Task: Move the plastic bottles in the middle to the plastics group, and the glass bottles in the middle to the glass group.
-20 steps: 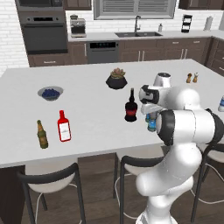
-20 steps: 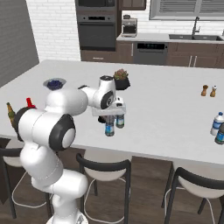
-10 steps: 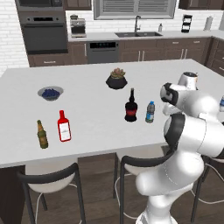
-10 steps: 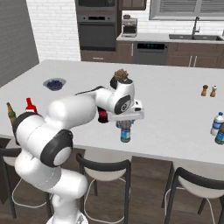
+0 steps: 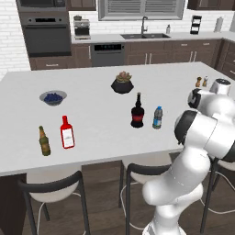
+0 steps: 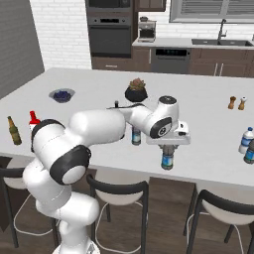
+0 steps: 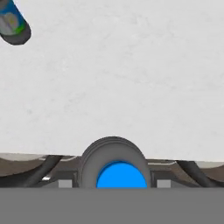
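One water bottle point(image 6: 167, 161) hangs under the claw point(image 6: 168, 148), which is clenched on its upper part above the counter's point(image 6: 208, 149) near edge, between the middle and the right end. In the hand view its blue cap fills the gap between the fingers. It is probably light, thin-walled and smooth, so it may give or slip under a hard squeeze; a hold high on the body below the cap looks soundest. The second bottle point(image 5: 157, 117) stands mid-counter just beside the black bottle point(image 5: 137, 111). The plastics group point(image 6: 246, 140) waits at the right edge, partly cut off by the frame. The fingertips themselves are hard to make out, and the arm hides most of the black bottle from the right.
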Available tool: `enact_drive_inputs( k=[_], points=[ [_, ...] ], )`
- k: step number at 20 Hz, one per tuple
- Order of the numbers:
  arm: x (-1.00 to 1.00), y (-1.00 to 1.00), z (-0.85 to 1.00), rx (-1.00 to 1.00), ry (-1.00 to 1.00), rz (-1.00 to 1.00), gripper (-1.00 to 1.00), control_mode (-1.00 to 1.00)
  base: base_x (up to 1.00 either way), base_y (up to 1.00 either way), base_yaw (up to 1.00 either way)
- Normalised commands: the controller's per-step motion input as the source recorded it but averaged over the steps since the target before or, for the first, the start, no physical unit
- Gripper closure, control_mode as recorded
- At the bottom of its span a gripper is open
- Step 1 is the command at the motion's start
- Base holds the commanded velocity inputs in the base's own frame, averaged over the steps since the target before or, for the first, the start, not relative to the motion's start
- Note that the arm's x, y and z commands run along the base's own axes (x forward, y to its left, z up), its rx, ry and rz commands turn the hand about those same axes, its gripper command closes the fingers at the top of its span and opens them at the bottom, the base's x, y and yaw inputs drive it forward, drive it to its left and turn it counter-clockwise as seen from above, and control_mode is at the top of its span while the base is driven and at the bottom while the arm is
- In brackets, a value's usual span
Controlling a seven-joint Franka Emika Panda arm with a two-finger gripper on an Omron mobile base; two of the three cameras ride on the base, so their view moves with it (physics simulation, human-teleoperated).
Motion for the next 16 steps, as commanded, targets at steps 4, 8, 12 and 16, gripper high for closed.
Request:
enact_drive_inputs(
  k=[4,8,12,16],
  points=[
    [0.03,-0.86,0.01,0.00,0.00,-0.42,1.00,-1.00,0.00,0.00,0.00],
    [0.10,-0.78,0.00,0.00,0.00,-0.45,1.00,-1.00,0.00,0.00,0.00],
    [0.15,-0.71,0.00,0.00,-0.05,-0.43,1.00,-1.00,0.00,0.00,0.00],
    [0.26,-0.65,0.00,0.00,-0.23,-0.34,1.00,-1.00,0.00,0.00,0.00]
  ],
)
